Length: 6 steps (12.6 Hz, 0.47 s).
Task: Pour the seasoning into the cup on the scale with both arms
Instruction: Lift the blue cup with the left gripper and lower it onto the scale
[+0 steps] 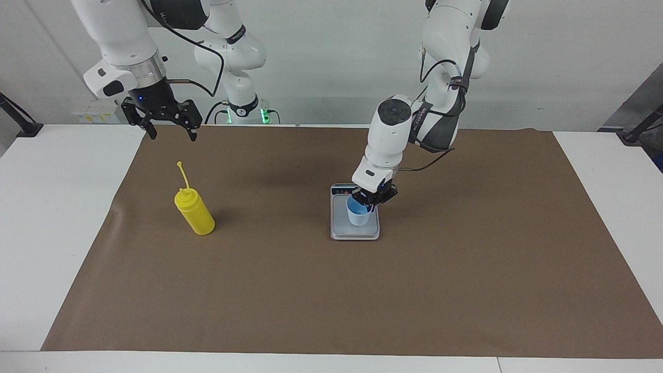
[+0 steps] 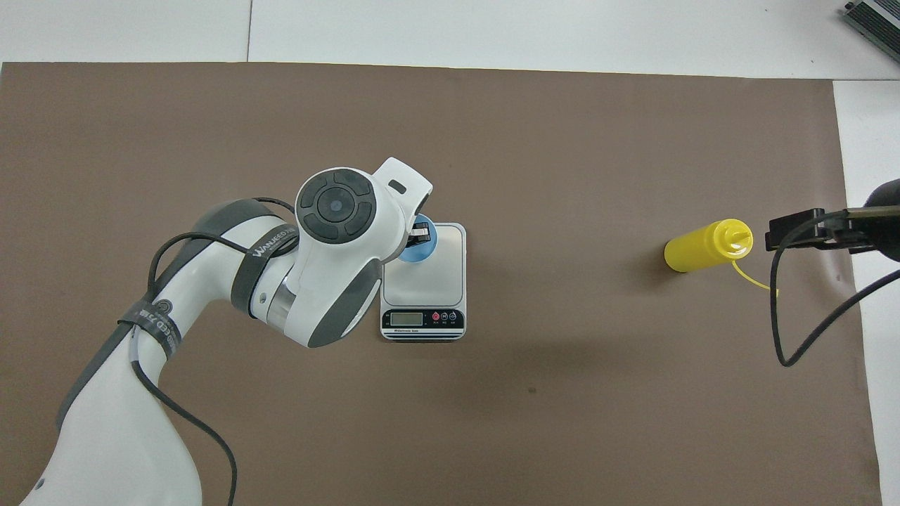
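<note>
the cup (image 1: 359, 216) is held just over the scale (image 1: 342, 228); the seasoning (image 1: 195, 212) stands well apart, toward the right arm's end of the table.

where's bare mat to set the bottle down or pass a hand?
Bare: the mat between bottle and scale, and everything farther from the robots. Crowded: over the scale, where the left hand grips the cup. The right hand waits open.
</note>
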### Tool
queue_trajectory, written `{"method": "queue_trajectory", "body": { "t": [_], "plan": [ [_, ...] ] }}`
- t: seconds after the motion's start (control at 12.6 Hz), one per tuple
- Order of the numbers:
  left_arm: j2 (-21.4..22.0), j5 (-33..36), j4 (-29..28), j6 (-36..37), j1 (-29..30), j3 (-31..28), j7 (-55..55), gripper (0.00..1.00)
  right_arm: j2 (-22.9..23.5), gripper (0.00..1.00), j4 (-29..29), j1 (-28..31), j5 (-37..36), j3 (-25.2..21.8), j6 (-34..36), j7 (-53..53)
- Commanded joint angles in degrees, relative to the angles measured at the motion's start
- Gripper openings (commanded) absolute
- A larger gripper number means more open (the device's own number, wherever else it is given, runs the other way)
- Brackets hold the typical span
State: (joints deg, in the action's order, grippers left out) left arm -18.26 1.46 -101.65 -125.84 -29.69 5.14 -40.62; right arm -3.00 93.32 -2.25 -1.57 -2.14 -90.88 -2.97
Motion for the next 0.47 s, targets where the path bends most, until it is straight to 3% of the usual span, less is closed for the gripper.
{"method": "queue_trajectory", "body": {
  "t": [0.0,0.4],
  "plan": [
    [0.6,1.7,-2.0,-2.8,-0.8,-0.7,-2.3,0.0,-1.1,1.0,1.3,0.6,0.7,0.3,0.2,1.0],
    [1.0,1.7,-3.5,-4.6,-0.8,-0.6,-2.5,0.0,-1.1,1.0,1.3,0.6,0.7,0.3,0.2,1.0]
  ]
}}
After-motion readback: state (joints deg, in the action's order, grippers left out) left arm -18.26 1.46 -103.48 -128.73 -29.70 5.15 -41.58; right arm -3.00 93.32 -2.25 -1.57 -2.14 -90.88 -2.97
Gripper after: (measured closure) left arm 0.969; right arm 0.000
